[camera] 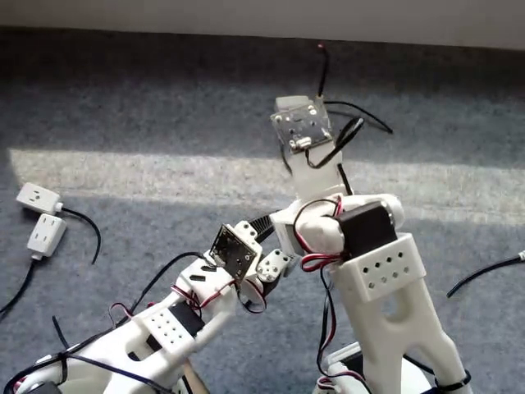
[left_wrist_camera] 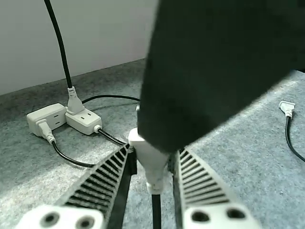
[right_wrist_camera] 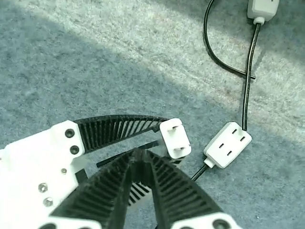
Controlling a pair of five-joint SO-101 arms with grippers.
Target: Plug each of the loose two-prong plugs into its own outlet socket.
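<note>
A white two-prong plug (right_wrist_camera: 175, 138) on a black cord sits between the fingers of my left gripper (left_wrist_camera: 152, 164), which is shut on its body (left_wrist_camera: 150, 167). My right gripper (right_wrist_camera: 138, 153) is shut, its tips meeting right beside that plug, over the cord. I cannot tell whether they pinch the cord. In the high view the left gripper is mid-table (camera: 262, 234), beside the right arm. Two white outlet blocks (camera: 37, 197) (camera: 47, 234) lie at the far left on the carpet. The nearer block (right_wrist_camera: 228, 144) shows open slots. A second loose plug (left_wrist_camera: 286, 107) lies apart on the carpet.
Grey carpet (camera: 164, 98) covers the table, with a sunlit band across it. Black cords trail from the outlet blocks (left_wrist_camera: 83, 119) and from the right edge (camera: 484, 275). The right arm's body (camera: 385, 271) stands close to the left arm (camera: 172, 328).
</note>
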